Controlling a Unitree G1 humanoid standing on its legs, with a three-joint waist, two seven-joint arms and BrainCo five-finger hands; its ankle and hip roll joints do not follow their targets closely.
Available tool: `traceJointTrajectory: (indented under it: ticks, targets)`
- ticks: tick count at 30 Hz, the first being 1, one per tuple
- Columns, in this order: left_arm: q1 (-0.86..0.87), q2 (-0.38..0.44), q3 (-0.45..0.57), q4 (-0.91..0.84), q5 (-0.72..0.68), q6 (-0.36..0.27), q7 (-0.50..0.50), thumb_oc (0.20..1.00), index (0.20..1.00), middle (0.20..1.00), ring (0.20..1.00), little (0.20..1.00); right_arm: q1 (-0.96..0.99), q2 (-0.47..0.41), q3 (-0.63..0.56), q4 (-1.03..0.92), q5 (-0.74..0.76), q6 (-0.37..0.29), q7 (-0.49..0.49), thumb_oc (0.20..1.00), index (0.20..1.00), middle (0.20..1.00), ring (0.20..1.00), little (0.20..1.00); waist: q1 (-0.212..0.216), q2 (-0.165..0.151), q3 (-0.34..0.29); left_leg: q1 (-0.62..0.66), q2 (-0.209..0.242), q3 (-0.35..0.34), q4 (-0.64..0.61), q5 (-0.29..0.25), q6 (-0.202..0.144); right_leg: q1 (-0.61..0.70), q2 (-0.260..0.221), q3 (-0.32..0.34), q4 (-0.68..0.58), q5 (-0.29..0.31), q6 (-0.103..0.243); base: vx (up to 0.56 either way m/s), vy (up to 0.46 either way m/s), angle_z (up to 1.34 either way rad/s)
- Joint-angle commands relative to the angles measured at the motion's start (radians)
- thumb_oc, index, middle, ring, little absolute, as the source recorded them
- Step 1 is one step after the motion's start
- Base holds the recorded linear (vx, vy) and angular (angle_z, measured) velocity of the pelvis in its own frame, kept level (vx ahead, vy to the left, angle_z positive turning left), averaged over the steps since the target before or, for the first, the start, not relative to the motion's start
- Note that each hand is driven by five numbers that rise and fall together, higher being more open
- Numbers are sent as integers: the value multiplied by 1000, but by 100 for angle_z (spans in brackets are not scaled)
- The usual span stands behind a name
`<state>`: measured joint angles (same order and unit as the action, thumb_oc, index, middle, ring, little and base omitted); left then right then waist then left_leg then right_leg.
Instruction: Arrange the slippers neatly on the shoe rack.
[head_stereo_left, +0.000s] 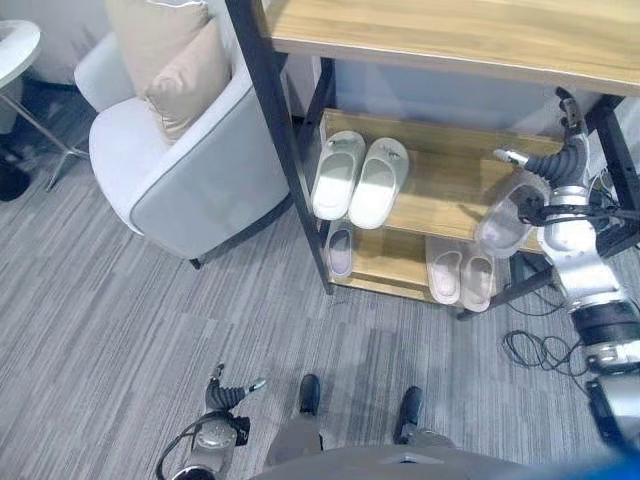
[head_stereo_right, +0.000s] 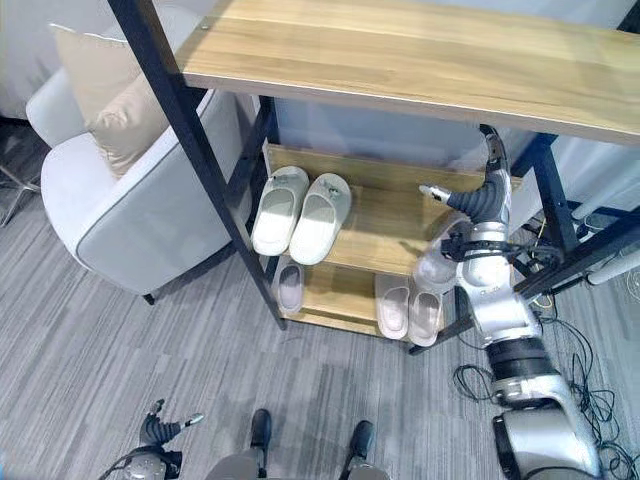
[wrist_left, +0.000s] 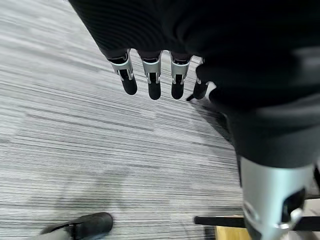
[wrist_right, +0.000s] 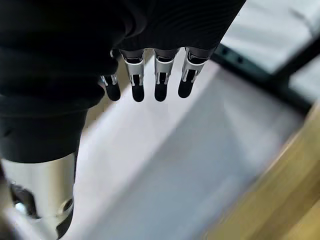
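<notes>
My right hand (head_stereo_right: 478, 205) is up at the middle shelf of the black-framed wooden shoe rack (head_stereo_left: 455, 190), fingers straight, holding nothing. A pale slipper (head_stereo_left: 505, 215) rests on the shelf just beside my wrist. White slipper pair (head_stereo_left: 360, 178) sits on the same shelf. Left hand (head_stereo_left: 228, 392) hangs low over the grey carpet (head_stereo_left: 120, 310), relaxed.

Place: a home-like living or entry area.
Seating: a grey armchair (head_stereo_left: 170, 170) with beige cushions (head_stereo_left: 170, 60) stands just beside the rack.
Storage: a wood-and-black-metal shoe rack (head_stereo_left: 440, 190) holds pairs of pale slippers (head_stereo_left: 360, 178) on its shelves.
Floor: grey striped carpet (head_stereo_left: 120, 330) runs throughout.
Edge: a small round side table (head_stereo_left: 15, 50) stands near the armchair.
</notes>
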<state>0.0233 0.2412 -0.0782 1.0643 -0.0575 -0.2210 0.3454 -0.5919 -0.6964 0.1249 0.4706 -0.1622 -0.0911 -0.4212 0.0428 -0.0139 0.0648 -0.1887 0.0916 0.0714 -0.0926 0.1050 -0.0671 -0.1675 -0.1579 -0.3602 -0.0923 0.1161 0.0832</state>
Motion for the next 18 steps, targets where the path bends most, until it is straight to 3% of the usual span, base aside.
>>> traceJointTrajectory:
  ticks: [1,4,9,13,18]
  targets:
    - [-51,16,-33,55,-20,-10,-33,1000,1000,1000,1000,1000,-58,9,23,17,-82,35,4,1000,1000,1000,1000,1000,18,0,4,3,44,14,5,-84,-69,-11,-87,8,115,-109,92,12,-19,-21]
    - [-53,13,-42,52,-35,-14,-49,1000,1000,1000,1000,1000,-89,-4,36,102,-83,52,38,1000,1000,1000,1000,1000,7,9,6,0,51,23,5,-81,-75,-18,-85,11,117,-111,90,8,-27,-11]
    - [-58,10,-63,33,-33,-1,-40,1000,1000,1000,1000,1000,-38,31,-9,221,-115,101,-25,1000,1000,1000,1000,1000,-8,6,-7,3,57,22,5,-86,-77,-5,-75,-1,106,-113,89,24,3,-3]
    - [-52,10,-63,39,-24,8,-39,1000,1000,1000,1000,1000,-34,47,-5,261,-153,130,-22,1000,1000,1000,1000,1000,-8,2,-13,8,58,23,5,-90,-76,6,-71,-3,100,-115,89,13,0,-1]
    - [-53,12,-67,43,-15,14,-40,1000,1000,1000,1000,1000,-12,72,-6,307,-146,127,-19,1000,1000,1000,1000,1000,-10,3,-20,14,60,20,5,-91,-78,18,-70,-11,94,-117,88,33,-68,1]
